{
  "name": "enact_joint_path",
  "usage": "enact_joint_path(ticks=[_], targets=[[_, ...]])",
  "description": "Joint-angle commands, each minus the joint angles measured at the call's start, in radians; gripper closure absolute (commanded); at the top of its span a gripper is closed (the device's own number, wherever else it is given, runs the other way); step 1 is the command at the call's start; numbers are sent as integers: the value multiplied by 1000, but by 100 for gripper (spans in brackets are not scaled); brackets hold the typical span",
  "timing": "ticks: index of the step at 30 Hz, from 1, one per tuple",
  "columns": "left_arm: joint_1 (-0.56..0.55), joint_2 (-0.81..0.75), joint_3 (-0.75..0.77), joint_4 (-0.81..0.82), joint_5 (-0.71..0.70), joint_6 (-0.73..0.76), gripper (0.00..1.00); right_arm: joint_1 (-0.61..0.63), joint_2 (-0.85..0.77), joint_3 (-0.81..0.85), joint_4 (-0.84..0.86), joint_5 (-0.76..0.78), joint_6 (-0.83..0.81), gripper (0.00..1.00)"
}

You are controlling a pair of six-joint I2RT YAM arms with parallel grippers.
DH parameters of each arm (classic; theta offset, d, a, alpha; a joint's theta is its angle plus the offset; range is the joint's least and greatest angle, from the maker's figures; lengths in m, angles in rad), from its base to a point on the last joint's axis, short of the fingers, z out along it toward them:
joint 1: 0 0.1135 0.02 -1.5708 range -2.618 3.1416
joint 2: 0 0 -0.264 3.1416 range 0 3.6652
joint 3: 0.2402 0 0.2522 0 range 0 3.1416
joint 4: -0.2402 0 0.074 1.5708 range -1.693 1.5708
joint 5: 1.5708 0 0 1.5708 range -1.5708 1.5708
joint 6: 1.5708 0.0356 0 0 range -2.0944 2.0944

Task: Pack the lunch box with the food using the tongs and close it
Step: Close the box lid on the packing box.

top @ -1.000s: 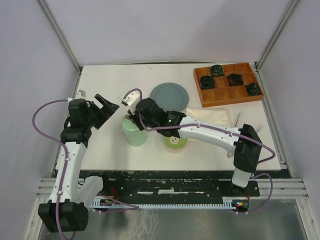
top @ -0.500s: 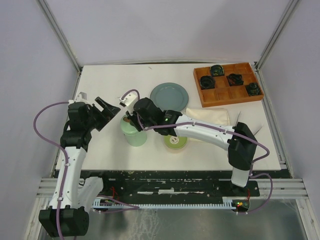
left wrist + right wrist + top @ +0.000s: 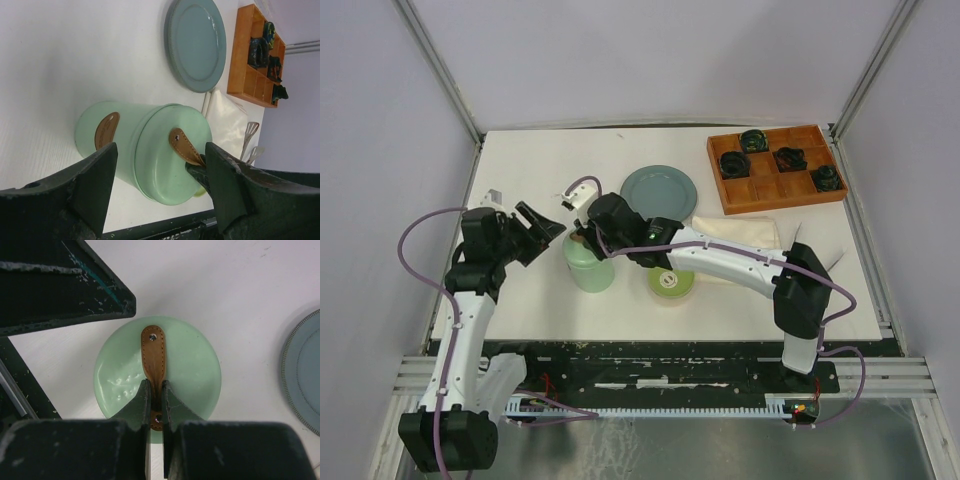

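The lunch box's mint-green canister (image 3: 588, 270) stands left of the table's middle with its flat lid (image 3: 195, 370) on top. My right gripper (image 3: 155, 385) is shut on the lid's brown handle (image 3: 152, 347), coming down from above (image 3: 586, 240). My left gripper (image 3: 550, 232) is open just left of the canister, and its fingers (image 3: 95, 175) point toward the lid without touching it. The small bowl with the lime-green lid (image 3: 672, 285) sits right of the canister. Only the tongs' tips (image 3: 250, 131) show, past the cream cloth. No food is in view.
A grey-blue plate (image 3: 659, 193) lies behind the canister. The folded cream cloth (image 3: 738, 235) is partly under my right arm. A compartmented wooden tray (image 3: 775, 167) with dark objects sits at the back right corner.
My left gripper has moved right toward the canister and its jaws have narrowed. My right gripper stays shut on the lid handle and has barely moved.
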Motion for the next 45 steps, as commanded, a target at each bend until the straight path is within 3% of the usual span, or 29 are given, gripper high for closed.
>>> enact_joint_path(ticks=[1, 8, 19, 23, 29, 35, 45], targets=[[5, 5, -7, 37, 52, 27, 24, -11, 2, 33, -4, -2, 20, 91], [5, -3, -58, 50, 100, 33, 30, -14, 6, 22, -14, -30, 44, 85], [5, 16, -65, 47, 102, 56, 32, -25, -57, 76, 4, -75, 73, 52], [5, 28, -59, 39, 99, 67, 32, -55, -79, 85, 17, -96, 127, 46], [5, 32, -56, 37, 91, 86, 32, -103, -113, 22, 12, 44, 262, 40], [5, 56, -43, 18, 103, 110, 34, -185, -90, -58, 47, -128, 546, 44], [5, 75, -49, -10, 145, 133, 36, -219, 26, -15, 21, -323, 651, 45]])
